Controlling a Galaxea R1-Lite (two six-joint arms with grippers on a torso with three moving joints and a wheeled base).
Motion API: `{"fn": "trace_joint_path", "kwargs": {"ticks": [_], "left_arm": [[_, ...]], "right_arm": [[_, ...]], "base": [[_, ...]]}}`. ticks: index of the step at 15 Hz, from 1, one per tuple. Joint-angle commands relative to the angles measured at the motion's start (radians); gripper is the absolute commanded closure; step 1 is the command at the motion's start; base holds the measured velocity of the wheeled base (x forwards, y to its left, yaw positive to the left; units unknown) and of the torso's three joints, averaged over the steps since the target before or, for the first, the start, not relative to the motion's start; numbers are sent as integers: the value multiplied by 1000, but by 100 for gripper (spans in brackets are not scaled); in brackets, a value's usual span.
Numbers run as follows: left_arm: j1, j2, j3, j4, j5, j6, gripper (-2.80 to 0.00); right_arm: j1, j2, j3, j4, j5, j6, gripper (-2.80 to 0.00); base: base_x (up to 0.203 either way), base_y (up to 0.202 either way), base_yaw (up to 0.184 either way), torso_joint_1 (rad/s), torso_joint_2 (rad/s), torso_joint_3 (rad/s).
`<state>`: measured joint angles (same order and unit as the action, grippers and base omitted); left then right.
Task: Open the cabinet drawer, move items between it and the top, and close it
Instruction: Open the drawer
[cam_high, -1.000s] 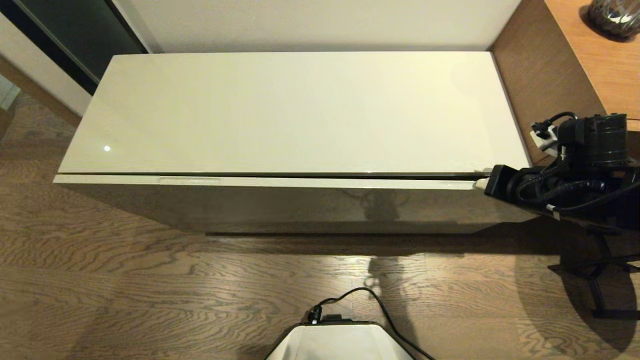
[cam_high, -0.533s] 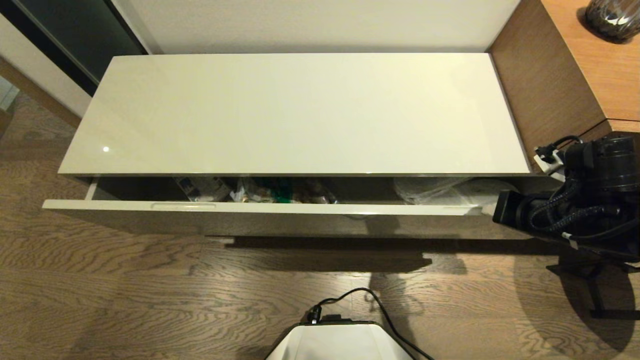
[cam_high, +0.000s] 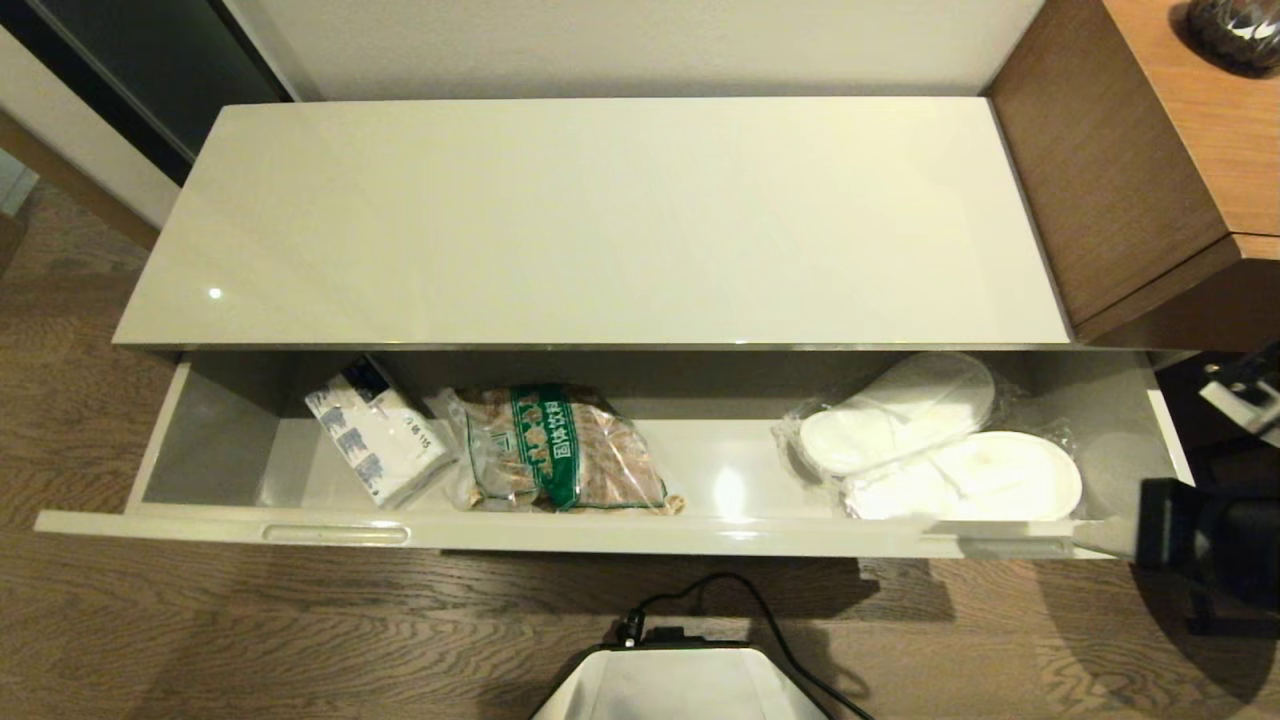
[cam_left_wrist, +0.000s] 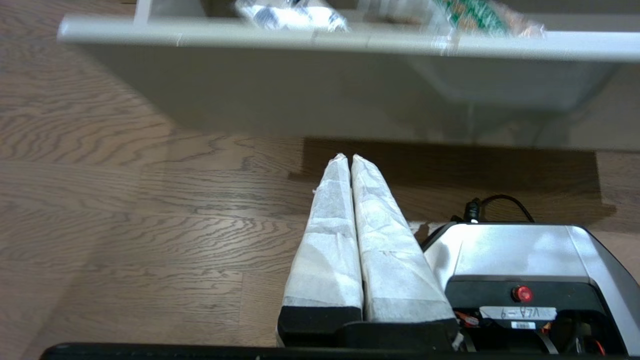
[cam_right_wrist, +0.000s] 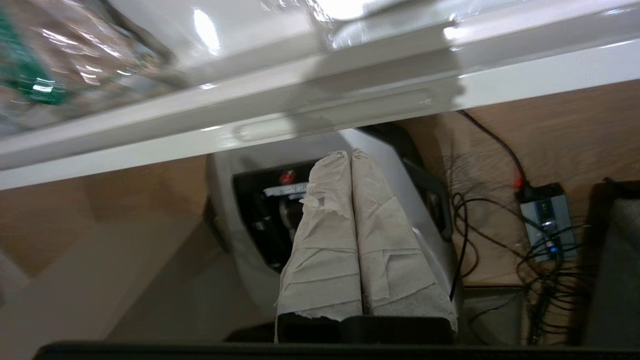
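Slippers (cam_high: 935, 440) lie at four o'clock inside the pulled-out cabinet drawer (cam_high: 620, 535), below the bare top (cam_high: 600, 220); right tool (cam_right_wrist: 350, 155), pressed closed and empty, sits just off the drawer's front rim by the notch, free to reach them.

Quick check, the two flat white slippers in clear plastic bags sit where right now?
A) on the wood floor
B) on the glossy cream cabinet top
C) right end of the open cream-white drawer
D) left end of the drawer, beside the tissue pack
C: the two bagged white slippers lie inside the open cream-white drawer at its right end, overlapping each other.
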<state>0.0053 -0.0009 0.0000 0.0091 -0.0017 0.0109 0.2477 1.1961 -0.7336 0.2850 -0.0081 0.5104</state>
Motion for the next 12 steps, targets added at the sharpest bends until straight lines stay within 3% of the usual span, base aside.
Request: {"fn": "trace_joint_path", "kwargs": {"ticks": [1,6,12], "left_arm": [[1,-1,0,0,0,0,0],[1,-1,0,0,0,0,0],[1,-1,0,0,0,0,0]], "right_arm": [[9,-268,-5,182,1,19,0],[6,-503,-75,477,-8,35,0],[5,-526,-150,488,-12,31,0]], "base": [[0,0,0,0,0,0],[0,0,0,0,0,0],[0,0,0,0,0,0]]}}
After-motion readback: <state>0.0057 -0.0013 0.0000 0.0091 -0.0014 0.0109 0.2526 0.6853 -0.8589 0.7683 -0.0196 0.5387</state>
